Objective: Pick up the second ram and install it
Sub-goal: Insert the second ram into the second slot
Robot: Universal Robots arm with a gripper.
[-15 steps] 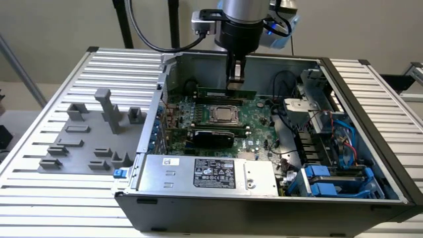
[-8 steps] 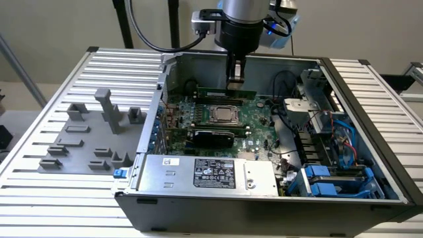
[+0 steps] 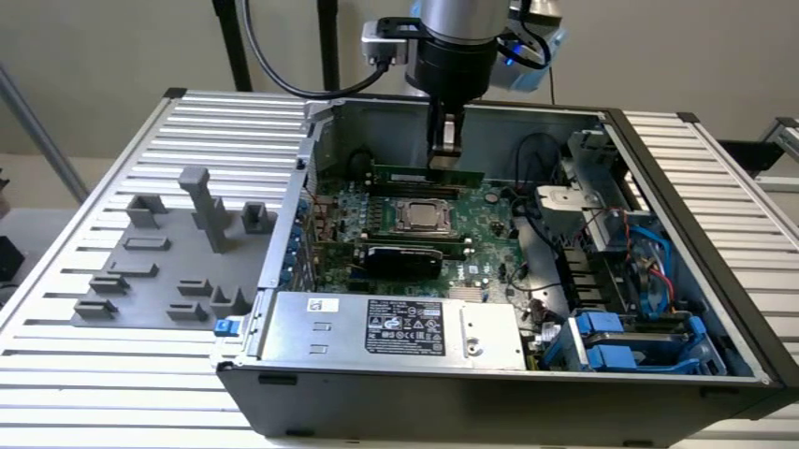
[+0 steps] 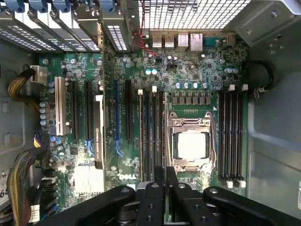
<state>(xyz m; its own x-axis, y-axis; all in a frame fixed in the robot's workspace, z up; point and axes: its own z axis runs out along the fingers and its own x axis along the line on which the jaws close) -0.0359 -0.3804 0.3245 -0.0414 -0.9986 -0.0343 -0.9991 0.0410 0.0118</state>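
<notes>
The second ram [image 3: 406,176], a long thin green stick, stands on edge at the memory slots just beyond the CPU socket [image 3: 425,216] inside the open computer case. My gripper [image 3: 443,159] comes straight down onto the stick's top edge and looks shut on it. In the wrist view my gripper [image 4: 165,176] has its black fingers [image 4: 154,197] pressed almost together, lined up with the black memory slots [image 4: 153,136] beside the CPU socket [image 4: 190,143]. The stick itself is edge-on there and hard to make out. I cannot tell whether it is seated in a slot.
The green motherboard [image 3: 487,210] fills the case floor. A silver power supply [image 3: 399,325] sits at the near side, and blue drive bays [image 3: 624,337] with cables lie toward the exterior view's right. A grey fixture tray [image 3: 175,253] lies outside the case. Cable bundles [image 4: 23,174] run beside the board.
</notes>
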